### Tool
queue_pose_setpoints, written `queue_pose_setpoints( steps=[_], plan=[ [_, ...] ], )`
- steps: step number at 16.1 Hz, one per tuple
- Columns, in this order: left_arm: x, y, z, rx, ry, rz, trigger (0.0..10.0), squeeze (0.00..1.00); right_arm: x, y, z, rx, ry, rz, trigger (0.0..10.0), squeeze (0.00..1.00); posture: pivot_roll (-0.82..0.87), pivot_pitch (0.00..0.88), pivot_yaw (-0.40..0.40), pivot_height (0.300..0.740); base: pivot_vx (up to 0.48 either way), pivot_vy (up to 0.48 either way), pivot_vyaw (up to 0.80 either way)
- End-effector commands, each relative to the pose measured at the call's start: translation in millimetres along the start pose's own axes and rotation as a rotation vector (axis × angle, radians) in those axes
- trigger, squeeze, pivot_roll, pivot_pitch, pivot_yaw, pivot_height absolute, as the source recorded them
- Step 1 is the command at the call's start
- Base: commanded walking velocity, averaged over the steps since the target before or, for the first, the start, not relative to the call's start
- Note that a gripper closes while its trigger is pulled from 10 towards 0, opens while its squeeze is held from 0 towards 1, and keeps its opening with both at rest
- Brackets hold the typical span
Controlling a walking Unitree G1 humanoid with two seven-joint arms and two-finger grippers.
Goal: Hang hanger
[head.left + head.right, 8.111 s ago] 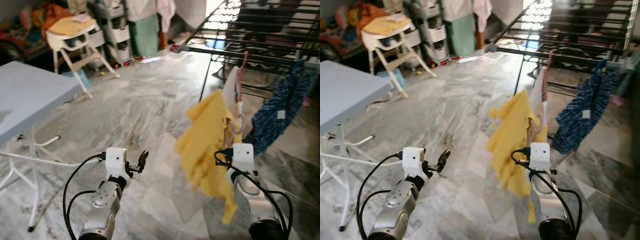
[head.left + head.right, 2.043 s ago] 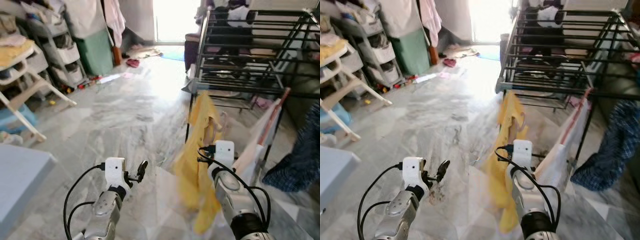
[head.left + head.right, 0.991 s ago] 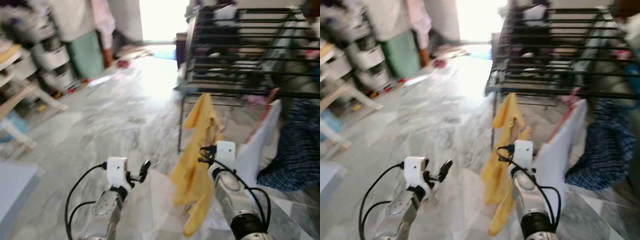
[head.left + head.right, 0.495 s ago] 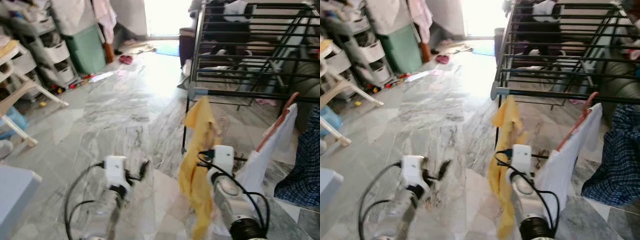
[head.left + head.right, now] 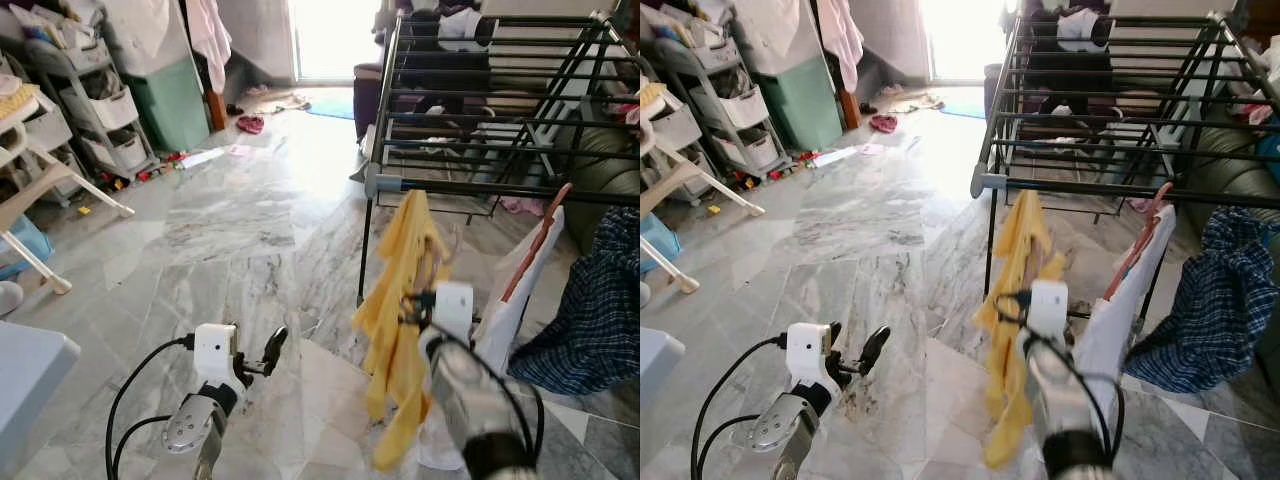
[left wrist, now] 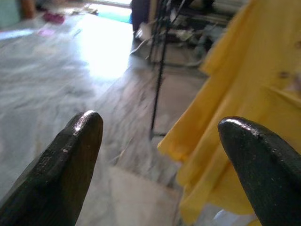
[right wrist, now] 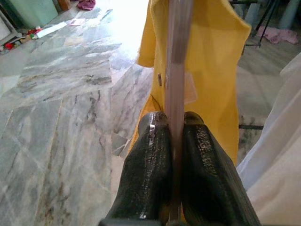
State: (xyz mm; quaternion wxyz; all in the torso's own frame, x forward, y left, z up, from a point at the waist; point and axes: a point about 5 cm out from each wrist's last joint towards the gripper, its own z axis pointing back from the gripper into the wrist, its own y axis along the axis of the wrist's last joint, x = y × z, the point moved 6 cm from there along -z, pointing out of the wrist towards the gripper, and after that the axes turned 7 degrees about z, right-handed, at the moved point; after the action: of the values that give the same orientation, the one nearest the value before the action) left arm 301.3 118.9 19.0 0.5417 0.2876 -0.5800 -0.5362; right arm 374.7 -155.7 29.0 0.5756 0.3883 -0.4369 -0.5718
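A yellow shirt (image 5: 400, 300) hangs on a pale translucent hanger (image 7: 176, 61). My right gripper (image 7: 173, 136) is shut on the hanger's bar, holding the shirt up in front of me. The shirt's top sits just below the front rail of the black drying rack (image 5: 480, 187), near its grey corner joint (image 5: 374, 184). My left gripper (image 5: 272, 347) is held low at the left, open and with nothing in it. In the left wrist view its fingertips (image 6: 87, 122) stand wide apart, with the shirt off to one side.
On the rack's rail hang a white garment on a pink hanger (image 5: 525, 265) and a blue plaid garment (image 5: 590, 300), both right of the yellow shirt. Drawer shelves (image 5: 95, 110), a green bin (image 5: 180, 100) and a high chair (image 5: 30, 170) stand at the far left. A grey table corner (image 5: 25, 375) is near left.
The view has swung away from the table towards the rack, which now looks closer. The right gripper still holds the hanger with the yellow shirt. The left gripper stays open.
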Motion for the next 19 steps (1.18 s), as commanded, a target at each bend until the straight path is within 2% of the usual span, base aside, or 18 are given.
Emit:
queue_pose_setpoints(
  steps=[1,4,6,10,12,16,19],
  plan=[
    [7.9,7,1.4,0.016,-0.047,-0.016,10.0,0.00,0.0,33,-9.9,0.072,0.006,0.003,10.0,0.00,-0.02,0.000,0.048,0.740,0.000,0.000,0.00],
    [24.2,14,4.5,0.023,-0.133,-0.047,10.0,0.00,9.8,62,-23.7,0.090,-0.014,0.026,10.0,0.00,-0.02,0.010,0.041,0.740,0.000,0.000,0.00],
    [28.6,25,1.7,0.050,-0.152,-0.075,10.0,0.00,13.5,81,-33.0,0.089,-0.020,0.039,10.0,0.00,-0.02,0.009,0.026,0.740,0.000,0.000,0.00],
    [40.1,41,-0.3,0.091,-0.210,-0.105,10.0,0.00,8.2,88,-39.2,0.049,0.000,0.046,10.0,0.00,-0.02,0.006,0.012,0.740,0.000,0.000,0.00],
    [60.0,50,2.3,0.099,-0.311,-0.135,10.0,0.00,-4.1,87,-42.7,0.005,0.046,0.063,10.0,0.00,-0.01,0.000,0.005,0.740,0.000,0.000,0.00],
    [56.4,44,2.3,0.082,-0.290,-0.144,10.0,0.00,-13.4,81,-43.6,-0.040,0.073,0.025,10.0,0.00,0.00,0.000,0.010,0.740,0.000,0.000,0.00],
    [60.3,42,2.7,0.070,-0.294,-0.138,10.0,0.00,-9.0,83,-45.0,-0.044,0.070,0.026,10.0,0.00,0.00,0.000,0.014,0.740,0.000,0.000,0.00]
  ],
)
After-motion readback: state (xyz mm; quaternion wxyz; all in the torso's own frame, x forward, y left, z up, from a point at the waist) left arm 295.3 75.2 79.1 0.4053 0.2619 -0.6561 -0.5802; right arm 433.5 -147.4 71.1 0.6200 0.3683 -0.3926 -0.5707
